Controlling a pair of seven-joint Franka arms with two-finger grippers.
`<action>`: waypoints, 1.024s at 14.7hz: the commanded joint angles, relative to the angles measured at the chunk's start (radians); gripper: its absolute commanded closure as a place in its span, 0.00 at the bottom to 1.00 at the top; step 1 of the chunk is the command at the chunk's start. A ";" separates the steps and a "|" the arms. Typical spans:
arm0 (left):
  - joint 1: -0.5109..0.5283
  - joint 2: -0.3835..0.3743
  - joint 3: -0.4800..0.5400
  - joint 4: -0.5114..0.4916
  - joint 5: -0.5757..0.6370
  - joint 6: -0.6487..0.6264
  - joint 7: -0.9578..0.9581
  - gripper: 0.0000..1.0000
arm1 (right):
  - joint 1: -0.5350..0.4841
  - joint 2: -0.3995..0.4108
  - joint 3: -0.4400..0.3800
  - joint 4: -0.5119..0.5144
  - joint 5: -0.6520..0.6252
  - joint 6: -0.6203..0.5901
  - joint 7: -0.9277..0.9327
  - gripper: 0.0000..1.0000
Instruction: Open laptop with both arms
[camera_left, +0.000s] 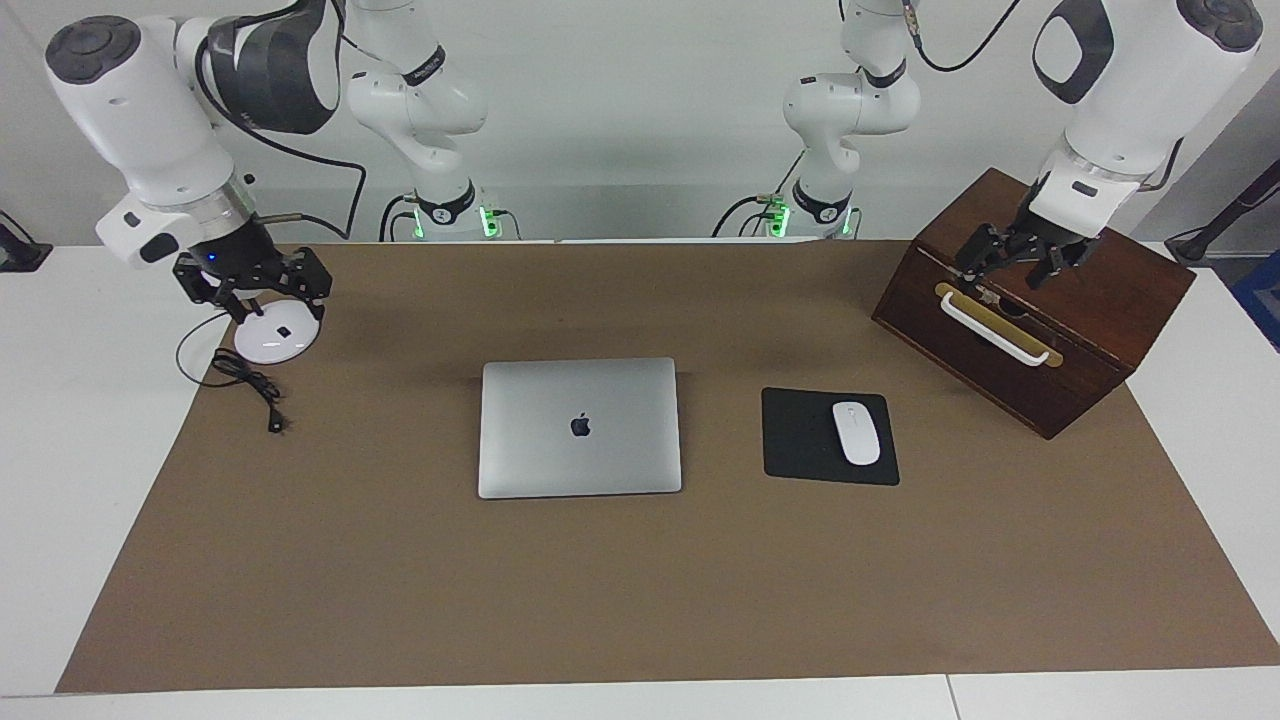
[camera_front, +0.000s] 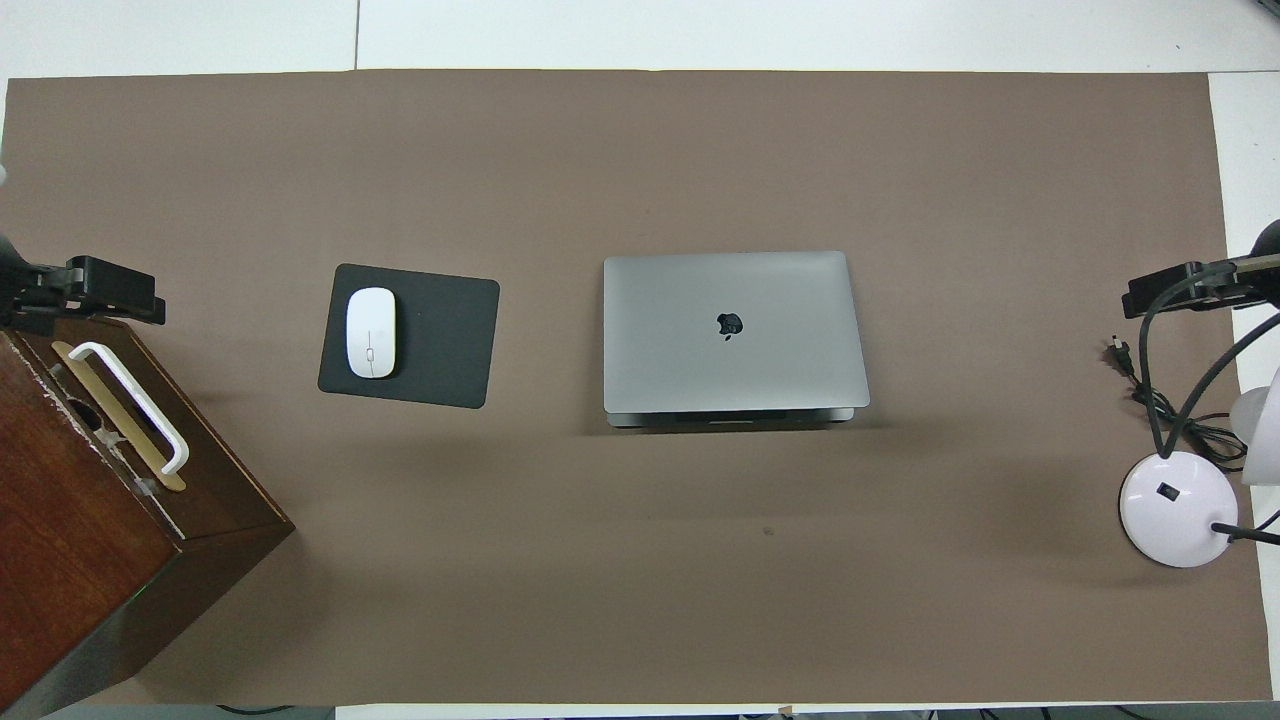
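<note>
Brown mat (camera_left: 640, 600) | laptop (camera_left: 580, 427) slightly open | left hand (camera_left: 1018, 262), right hand (camera_left: 252, 285) raised, both empty

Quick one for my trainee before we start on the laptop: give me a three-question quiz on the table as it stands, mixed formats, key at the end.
1. True or false: the laptop has its lid slightly open and neither gripper touches it.
2. Multiple choice: the right gripper is over A) the mouse pad, B) the white round lamp base, C) the laptop.
3. Fill in: the left gripper is over the wooden ____ with the white handle.

Key: 1 true. 2 B. 3 box. The white mouse lies on the mouse pad, toward the left arm's end of the table from the laptop.
</note>
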 joint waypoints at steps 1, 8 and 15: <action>-0.001 -0.032 -0.001 -0.035 0.005 -0.003 -0.009 0.00 | -0.013 -0.018 0.007 -0.030 -0.003 0.032 0.012 0.00; 0.005 -0.032 0.000 -0.036 0.005 -0.006 -0.009 0.00 | -0.013 -0.020 0.005 -0.047 -0.003 0.050 0.012 0.00; 0.007 -0.033 0.000 -0.035 0.005 -0.005 -0.007 0.00 | -0.013 -0.020 0.005 -0.056 -0.003 0.053 0.012 0.00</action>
